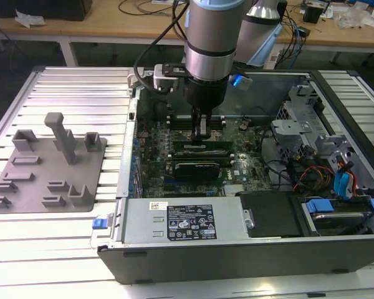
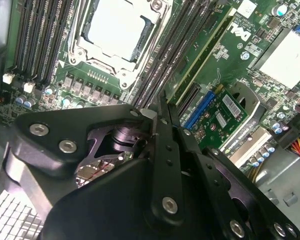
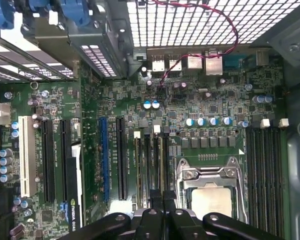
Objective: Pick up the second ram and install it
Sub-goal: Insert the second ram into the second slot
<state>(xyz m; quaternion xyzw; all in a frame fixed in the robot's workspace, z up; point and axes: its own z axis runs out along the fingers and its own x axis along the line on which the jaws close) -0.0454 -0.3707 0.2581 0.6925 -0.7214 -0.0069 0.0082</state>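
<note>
The gripper (image 2: 165, 102) is reaching down into the open computer case (image 1: 249, 265). Its two fingers (image 2: 162, 150) are standing pressed together, with only a thin dark line between them. As far as I can judge, they are pinching the middle part of the second ram (image 2: 202, 56). The green stick is reaching out on both sides of the fingertips in the plane of that thin line. I cannot see the pinched part itself, because the fingers are covering it.

The stick is standing on its long edge, not lying flat. Its long axis is running parallel to the black memory slots (image 3: 147, 165). These slots are lying between the CPU socket (image 2: 117, 35) and the blue expansion slot (image 2: 199, 114). So the ram is not lying off to any side of the gripper: it is directly at the fingertips and is stretching out along the slots.

In the first wrist view the closed fingertips are hanging over the slots nearer to the socket, and their thin gap is lining up with these slots. I think this matching of stick and slot is what matters here, and I am seeing no twist between them. How deep the lower edge is sitting, I cannot tell. In the exterior view the arm is standing nearly upright over the motherboard (image 1: 246, 152).
</note>
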